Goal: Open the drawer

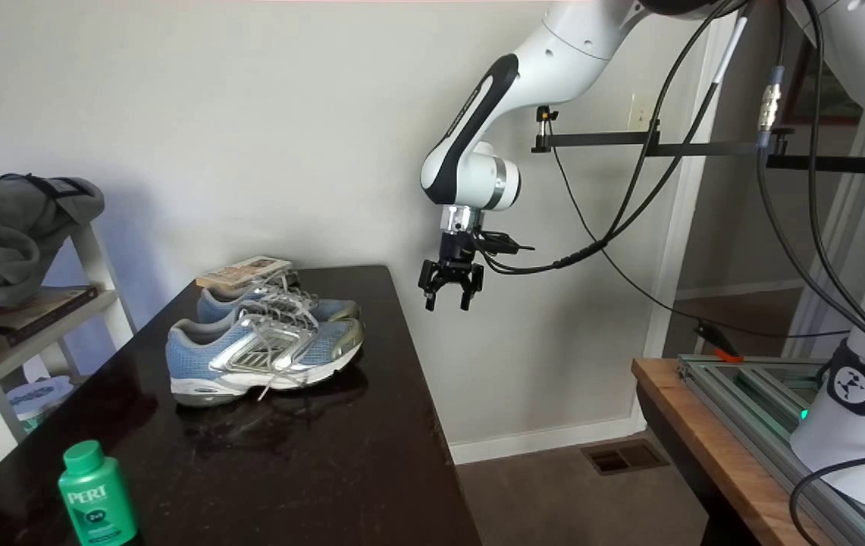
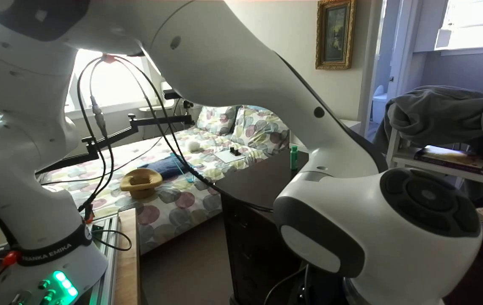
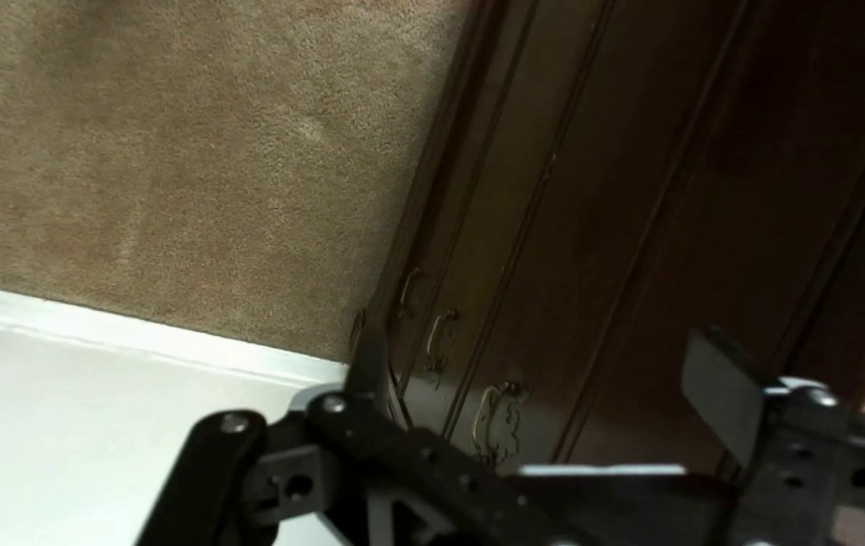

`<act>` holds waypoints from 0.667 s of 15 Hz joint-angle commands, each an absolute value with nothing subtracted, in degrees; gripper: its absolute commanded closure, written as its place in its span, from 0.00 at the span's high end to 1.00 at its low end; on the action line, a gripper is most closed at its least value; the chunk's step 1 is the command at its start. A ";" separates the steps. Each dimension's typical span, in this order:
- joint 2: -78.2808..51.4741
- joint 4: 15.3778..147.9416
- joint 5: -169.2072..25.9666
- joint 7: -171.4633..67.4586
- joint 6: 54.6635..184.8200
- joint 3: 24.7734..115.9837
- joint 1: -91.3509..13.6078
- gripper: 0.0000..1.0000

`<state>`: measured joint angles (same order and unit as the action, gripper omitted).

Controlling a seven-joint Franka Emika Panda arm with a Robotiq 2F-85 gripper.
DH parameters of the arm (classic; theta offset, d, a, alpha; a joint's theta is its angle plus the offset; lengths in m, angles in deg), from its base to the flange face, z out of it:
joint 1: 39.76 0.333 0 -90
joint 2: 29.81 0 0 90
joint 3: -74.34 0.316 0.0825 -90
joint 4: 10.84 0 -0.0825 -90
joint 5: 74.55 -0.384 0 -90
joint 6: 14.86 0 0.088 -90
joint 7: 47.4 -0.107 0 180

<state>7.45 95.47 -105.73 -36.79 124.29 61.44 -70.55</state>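
Wrist view: drawer appears flush, opening judged not begun; it lies in the cabinet, on the side near the robot base. Pincer spread, pinching nothing, well apart from the handle; grasp and pull outstanding.

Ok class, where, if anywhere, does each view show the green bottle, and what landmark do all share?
In an exterior view, the green bottle: at lower left.
In an exterior view, the green bottle: just right of centre.
Wrist view: not shown.
Shared landmark: the dark cabinet, in all three.
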 commanded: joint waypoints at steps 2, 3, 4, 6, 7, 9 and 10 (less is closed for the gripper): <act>9.95 92.51 -106.08 -37.68 126.79 63.57 -74.07 1.00; 10.41 92.05 -105.78 -38.12 126.64 63.54 -74.59 1.00; 11.04 91.41 -105.99 -38.11 126.63 63.77 -75.49 1.00; 12.50 89.59 -106.99 -37.37 125.76 65.04 -78.02 1.00; 13.61 88.22 -108.07 -36.54 126.14 66.29 -79.80 1.00; 16.07 85.43 -108.80 -36.56 126.18 68.12 -82.51 1.00; 17.27 84.08 -108.93 -37.00 126.12 68.93 -83.67 1.00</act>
<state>12.71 89.71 -106.46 -36.87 126.30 66.02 -80.00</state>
